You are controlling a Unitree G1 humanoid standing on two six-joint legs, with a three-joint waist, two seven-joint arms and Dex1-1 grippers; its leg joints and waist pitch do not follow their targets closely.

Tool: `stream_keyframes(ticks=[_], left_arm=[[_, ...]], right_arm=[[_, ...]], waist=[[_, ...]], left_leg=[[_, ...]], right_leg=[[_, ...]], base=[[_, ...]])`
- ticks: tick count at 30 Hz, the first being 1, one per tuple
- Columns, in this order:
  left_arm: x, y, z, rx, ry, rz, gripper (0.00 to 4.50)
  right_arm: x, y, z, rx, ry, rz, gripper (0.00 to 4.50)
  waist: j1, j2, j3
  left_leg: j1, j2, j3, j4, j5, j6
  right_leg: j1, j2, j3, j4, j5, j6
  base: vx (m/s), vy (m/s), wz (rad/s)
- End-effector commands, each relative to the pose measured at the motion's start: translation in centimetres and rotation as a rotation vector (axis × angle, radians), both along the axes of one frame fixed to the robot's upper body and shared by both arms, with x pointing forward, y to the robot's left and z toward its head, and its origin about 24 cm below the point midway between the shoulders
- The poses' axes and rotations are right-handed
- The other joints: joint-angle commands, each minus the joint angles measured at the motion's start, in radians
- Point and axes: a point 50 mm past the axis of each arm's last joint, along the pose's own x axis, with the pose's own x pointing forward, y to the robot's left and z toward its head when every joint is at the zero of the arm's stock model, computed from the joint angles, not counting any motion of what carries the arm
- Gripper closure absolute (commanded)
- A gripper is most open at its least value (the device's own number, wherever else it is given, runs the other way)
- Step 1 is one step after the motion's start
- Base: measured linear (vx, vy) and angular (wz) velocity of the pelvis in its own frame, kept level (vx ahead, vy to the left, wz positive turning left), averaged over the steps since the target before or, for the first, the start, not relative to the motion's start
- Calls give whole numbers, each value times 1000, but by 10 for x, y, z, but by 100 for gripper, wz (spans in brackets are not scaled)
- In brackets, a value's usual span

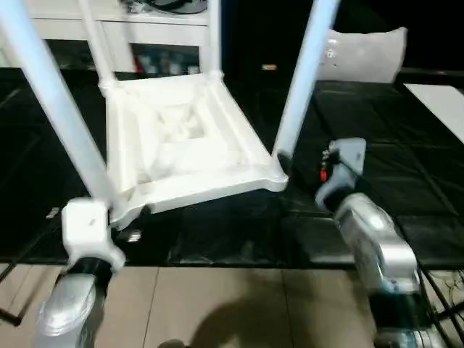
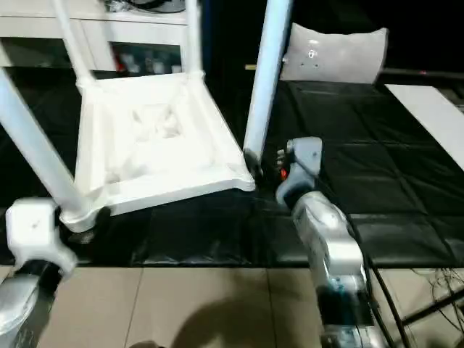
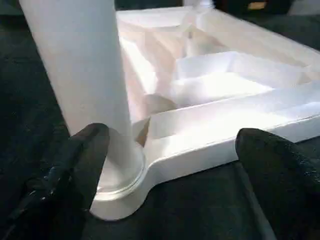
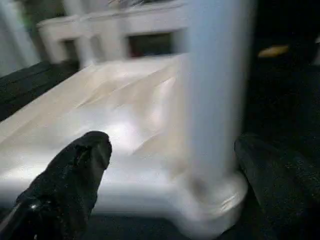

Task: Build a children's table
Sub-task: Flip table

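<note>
Both grippers, L (image 3: 170, 175) & R (image 4: 170, 185), spread wide beside upturned table (image 1: 181, 138) legs; no legible writing.

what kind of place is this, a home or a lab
Probably a lab or test room, not a home: black padded mats laid over a tiled floor, loose cables at the edge, and a white cabinet behind the upturned table.

Lab-like room, black padded mats (image 1: 377, 109), tiled floor (image 1: 239, 304), loose cables (image 2: 428, 290)
</note>
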Motion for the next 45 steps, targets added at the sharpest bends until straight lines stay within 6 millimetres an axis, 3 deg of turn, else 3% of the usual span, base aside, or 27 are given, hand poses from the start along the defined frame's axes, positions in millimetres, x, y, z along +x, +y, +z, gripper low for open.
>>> stream_keyframes(ticks=[1,6,10,12,14,24,25,26,36,45], left_arm=[[4,11,-2,27,2,87,5],[6,9,-2,4,-7,93,5],[9,5,-3,-19,-13,74,5],[10,9,-5,-33,-14,147,5],[13,12,-6,-38,-22,162,5],[40,29,-1,-22,-40,220,20],[42,29,-1,-31,-42,208,20],[45,29,-2,-33,-40,201,20],[52,28,-6,-49,-29,183,20],[57,29,-9,-70,-20,179,20]], right_arm=[[-7,11,6,9,-20,101,0],[-15,18,4,13,-7,168,0],[-22,25,1,-6,-2,248,0],[-27,29,1,-16,-1,306,0],[-29,31,1,-11,-3,333,0],[-38,41,0,-14,4,454,0],[-38,41,0,-15,3,452,0],[-37,40,0,-16,4,450,0],[-38,42,-3,-13,38,498,0],[-39,43,-5,-15,45,510,0]], waist=[[-6,6,-39],[-8,4,-36],[-7,2,-37],[-8,4,-38],[-7,-7,-39],[0,-1,-43],[1,4,-44],[1,1,-44],[6,2,-42],[7,3,-43]], left_leg=[[15,16,1,-81,-232,-7],[17,18,1,-85,-278,-16],[15,17,2,-84,-277,-14],[13,18,1,-84,-269,-15],[11,17,2,-82,-251,-5],[15,17,1,-79,-219,-7],[15,18,-1,-79,-215,-8],[15,17,1,-79,-213,-7],[18,18,1,-82,-250,-13],[16,20,0,-82,-239,-15]], right_leg=[[27,-56,38,-75,-102,-113],[20,-57,41,-83,-187,-109],[19,-57,43,-85,-189,-107],[21,-57,42,-83,-166,-112],[24,-58,42,-82,-146,-116],[23,-58,42,-74,-85,-130],[24,-59,42,-71,-75,-133],[24,-58,42,-72,-68,-134],[22,-60,43,-76,-112,-137],[24,-61,43,-74,-88,-141]], base=[[0,0,0],[0,0,0],[0,0,0],[0,0,0],[0,0,0],[0,0,0],[0,0,0],[0,0,0],[0,0,0],[0,0,0]])
